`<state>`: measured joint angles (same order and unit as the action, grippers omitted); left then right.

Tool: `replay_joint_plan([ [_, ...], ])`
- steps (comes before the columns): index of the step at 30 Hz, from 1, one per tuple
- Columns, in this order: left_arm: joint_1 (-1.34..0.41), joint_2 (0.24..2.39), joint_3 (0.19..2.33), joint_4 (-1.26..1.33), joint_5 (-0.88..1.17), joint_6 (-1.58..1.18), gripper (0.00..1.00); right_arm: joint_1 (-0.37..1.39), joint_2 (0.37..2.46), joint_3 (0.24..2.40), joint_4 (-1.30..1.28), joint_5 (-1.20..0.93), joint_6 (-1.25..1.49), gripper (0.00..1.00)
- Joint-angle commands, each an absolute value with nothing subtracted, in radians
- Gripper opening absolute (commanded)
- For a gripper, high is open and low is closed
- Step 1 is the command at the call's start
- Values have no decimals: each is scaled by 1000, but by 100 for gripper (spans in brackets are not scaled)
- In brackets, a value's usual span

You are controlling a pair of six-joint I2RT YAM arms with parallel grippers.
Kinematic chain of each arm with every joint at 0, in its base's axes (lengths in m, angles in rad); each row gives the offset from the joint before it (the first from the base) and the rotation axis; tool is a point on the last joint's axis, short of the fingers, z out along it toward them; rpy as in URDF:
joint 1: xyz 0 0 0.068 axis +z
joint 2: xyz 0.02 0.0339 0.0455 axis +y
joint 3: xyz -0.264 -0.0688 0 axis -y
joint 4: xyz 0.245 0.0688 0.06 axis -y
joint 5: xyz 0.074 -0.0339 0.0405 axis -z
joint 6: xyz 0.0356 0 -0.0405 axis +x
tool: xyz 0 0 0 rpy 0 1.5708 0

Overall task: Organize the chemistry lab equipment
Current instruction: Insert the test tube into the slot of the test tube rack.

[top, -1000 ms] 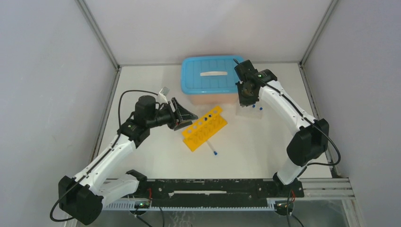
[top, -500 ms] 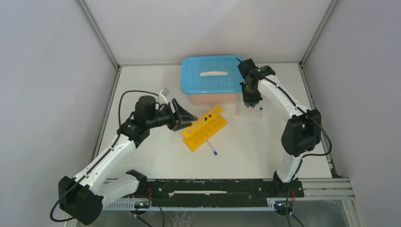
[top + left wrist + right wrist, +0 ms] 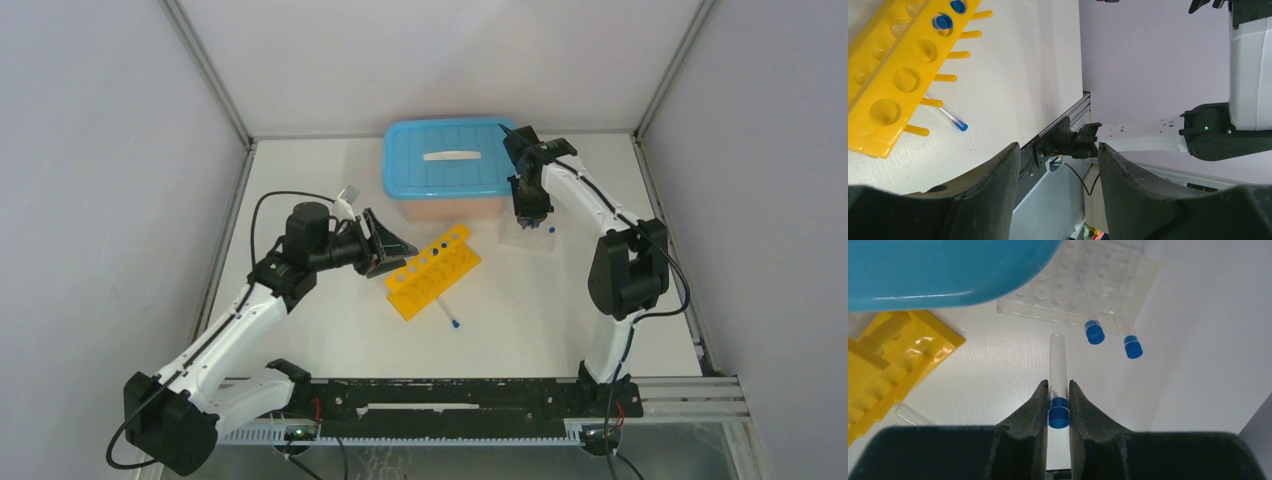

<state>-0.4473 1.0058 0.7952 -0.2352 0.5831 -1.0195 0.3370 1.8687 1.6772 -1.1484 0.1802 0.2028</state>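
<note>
Rack (image 3: 432,272): yellow, lying diagonally at the centre of the top view; two blue-capped tubes (image 3: 942,21) stand in holes at its upper end.
Loose tube (image 3: 450,318): flat on the bench (image 3: 560,320), just beside the rack's lower long edge.
Left pincer (image 3: 1058,150): released, jaws spread, nothing between them; just left of the rack's upper-left edge, apart from it.
Right pincer (image 3: 1058,390): clenched on a clear tube (image 3: 1057,360) at its blue cap; the tube points out past the fingertips, over the tray.
Tray (image 3: 1083,285): clear, welled, by the box's lower right corner; two capped tubes (image 3: 1093,332) stand in its wells.
Box (image 3: 445,170): blue lid, upper centre; front edge near the rack's upper end.
Room: bare bench in the lower left and lower right of the top view; walls close off the left, back and right.
</note>
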Motion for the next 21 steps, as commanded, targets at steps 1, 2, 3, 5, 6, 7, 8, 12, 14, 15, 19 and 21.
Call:
replay_joint_plan([
  [1, -437, 1005, 870, -216, 610, -993, 62, 326, 1872, 1720, -1111, 170, 183, 16],
  [2, -436, 1007, 870, -216, 609, -992, 62, 325, 1876, 1720, -1109, 169, 181, 16],
  [3, -436, 1007, 870, -216, 610, -992, 62, 323, 1879, 1721, -1106, 167, 181, 16],
  [5, -436, 1007, 870, -216, 611, -991, 62, 320, 1885, 1720, -1102, 166, 180, 16],
  [6, -434, 1010, 870, -216, 611, -991, 62, 319, 1887, 1718, -1101, 163, 179, 16],
  [7, -434, 1010, 870, -215, 611, -992, 62, 318, 1890, 1718, -1099, 161, 179, 16],
  [8, -434, 1010, 870, -217, 611, -991, 62, 317, 1892, 1717, -1098, 161, 178, 16],
  [12, -433, 1019, 873, -214, 613, -990, 62, 314, 1904, 1714, -1089, 158, 175, 15],
  [14, -433, 1025, 875, -213, 615, -989, 62, 312, 1909, 1713, -1084, 156, 175, 15],
  [15, -433, 1027, 876, -212, 616, -988, 62, 312, 1911, 1713, -1084, 155, 175, 15],
  [19, -428, 1035, 879, -212, 621, -985, 62, 310, 1917, 1708, -1080, 155, 172, 15],
  [21, -425, 1040, 879, -210, 623, -983, 62, 307, 1918, 1703, -1075, 156, 172, 15],
])
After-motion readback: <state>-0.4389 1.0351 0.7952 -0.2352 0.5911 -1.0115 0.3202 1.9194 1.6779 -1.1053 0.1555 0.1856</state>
